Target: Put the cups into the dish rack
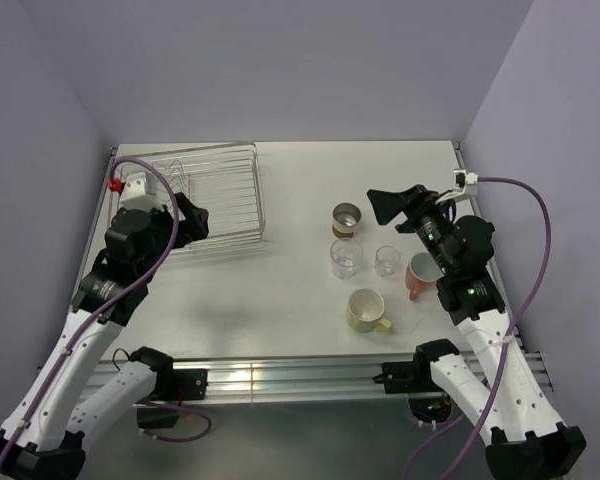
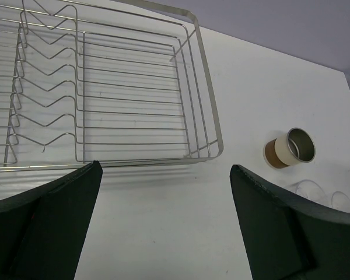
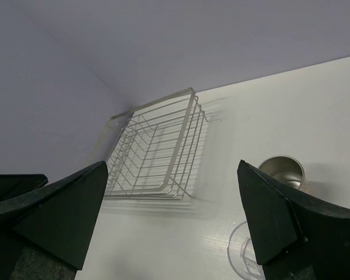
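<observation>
The silver wire dish rack [image 1: 220, 195] stands empty at the back left. Five cups stand right of centre: a brown cup [image 1: 347, 220] with a metallic inside, two clear glasses [image 1: 346, 257] [image 1: 387, 261], an orange-salmon mug [image 1: 420, 275] and a pale yellow-green mug [image 1: 366, 310]. My left gripper [image 1: 193, 224] is open and empty above the rack's near edge; the left wrist view shows the rack [image 2: 134, 87] and the brown cup [image 2: 289, 149] beyond the gripper [image 2: 164, 165]. My right gripper [image 1: 392, 205] is open and empty, raised just right of the brown cup [image 3: 283, 171].
The white table [image 1: 300, 310] is walled by lilac panels at the back and both sides. An aluminium rail [image 1: 280, 375] runs along the near edge between the arm bases. In the right wrist view the rack [image 3: 157, 146] lies far left and a clear glass [image 3: 242, 256] lies below the gripper [image 3: 171, 164].
</observation>
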You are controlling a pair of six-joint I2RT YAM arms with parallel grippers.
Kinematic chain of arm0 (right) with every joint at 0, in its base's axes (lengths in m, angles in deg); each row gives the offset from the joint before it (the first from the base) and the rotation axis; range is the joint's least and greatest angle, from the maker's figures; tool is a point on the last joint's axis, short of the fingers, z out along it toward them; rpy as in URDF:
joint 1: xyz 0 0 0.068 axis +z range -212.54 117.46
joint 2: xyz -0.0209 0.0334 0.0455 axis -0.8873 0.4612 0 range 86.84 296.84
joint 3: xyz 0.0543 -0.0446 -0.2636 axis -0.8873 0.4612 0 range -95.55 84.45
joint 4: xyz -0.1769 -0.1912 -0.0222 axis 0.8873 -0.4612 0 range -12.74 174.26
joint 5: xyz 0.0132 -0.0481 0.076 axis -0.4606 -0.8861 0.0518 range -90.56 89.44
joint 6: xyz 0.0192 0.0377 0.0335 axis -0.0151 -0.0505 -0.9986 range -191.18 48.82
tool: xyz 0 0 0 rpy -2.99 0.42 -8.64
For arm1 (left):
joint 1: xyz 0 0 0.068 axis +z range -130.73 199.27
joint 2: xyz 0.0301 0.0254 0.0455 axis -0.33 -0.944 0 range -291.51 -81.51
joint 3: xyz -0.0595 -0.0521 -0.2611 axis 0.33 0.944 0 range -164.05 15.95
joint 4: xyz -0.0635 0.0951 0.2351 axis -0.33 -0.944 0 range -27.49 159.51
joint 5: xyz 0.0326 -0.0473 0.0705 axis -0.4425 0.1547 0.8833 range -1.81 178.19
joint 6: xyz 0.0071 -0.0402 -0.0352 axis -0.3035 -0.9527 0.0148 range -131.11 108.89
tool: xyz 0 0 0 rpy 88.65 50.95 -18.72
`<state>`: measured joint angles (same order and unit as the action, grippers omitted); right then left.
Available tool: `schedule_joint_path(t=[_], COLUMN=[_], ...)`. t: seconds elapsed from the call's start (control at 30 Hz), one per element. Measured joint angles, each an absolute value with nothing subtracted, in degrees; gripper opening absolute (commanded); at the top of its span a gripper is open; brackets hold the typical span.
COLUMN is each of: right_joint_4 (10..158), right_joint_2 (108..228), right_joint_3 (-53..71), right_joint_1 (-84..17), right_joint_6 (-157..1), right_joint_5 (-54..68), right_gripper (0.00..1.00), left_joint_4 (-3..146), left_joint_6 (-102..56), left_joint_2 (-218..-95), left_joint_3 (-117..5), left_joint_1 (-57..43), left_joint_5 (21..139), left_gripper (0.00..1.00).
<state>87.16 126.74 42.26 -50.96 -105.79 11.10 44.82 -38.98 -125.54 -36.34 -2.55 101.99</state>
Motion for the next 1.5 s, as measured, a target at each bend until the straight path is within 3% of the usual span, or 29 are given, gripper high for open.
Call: schedule_joint_path(t=[1.13, 1.5], right_joint_4=[80.03, 76.93], right_joint_2=[130.30, 134.68], right_joint_3=[36.34, 35.68], right_joint_1=[-50.96, -50.96], right_joint_6=[-104.00, -103.02], right_joint_5=[9.59, 10.75], right_gripper=[1.00, 1.00], left_joint_4=[44.21, 35.97], left_joint_6=[-39.97, -59.46], left_joint_2=[-126.85, -132.32], left_joint_3=[-36.45, -35.84], left_joint_1=[-2.55, -2.16], left_joint_5=[105.49, 112.72], left_gripper=[0.99, 0.94])
